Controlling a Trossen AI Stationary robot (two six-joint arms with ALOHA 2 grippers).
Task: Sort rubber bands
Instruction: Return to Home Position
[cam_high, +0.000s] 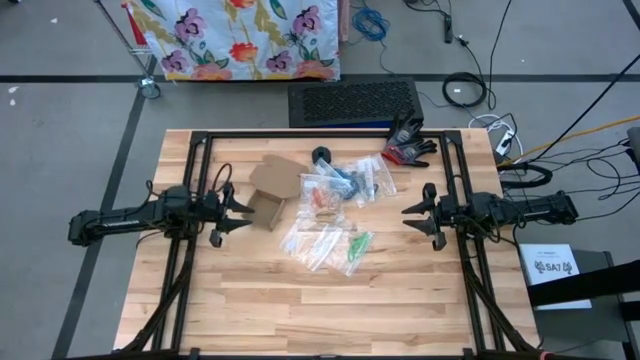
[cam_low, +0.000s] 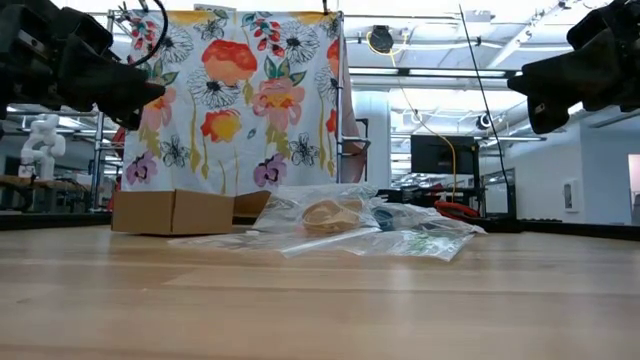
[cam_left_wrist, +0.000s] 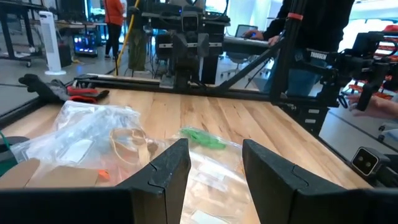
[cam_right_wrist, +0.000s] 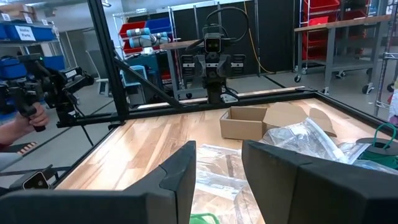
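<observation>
We see left hand (cam_high: 243, 214) and right hand (cam_high: 410, 218) both part open, empty, flanking a cardboard box (cam_high: 268, 205) and clear bags (cam_high: 310, 240) holding rubber bands (cam_high: 358, 245); gloves (cam_high: 408, 148) on the counter (cam_high: 300, 310) behind.

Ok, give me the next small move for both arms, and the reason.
Probably draw both arms back to rest, touching nothing. The left gripper and right gripper hang at opposite sides of the wooden table, jaws open and empty, apart from the pile of clear plastic bags mid-table. The small green and orange rubber bands in view appear bagged.
</observation>
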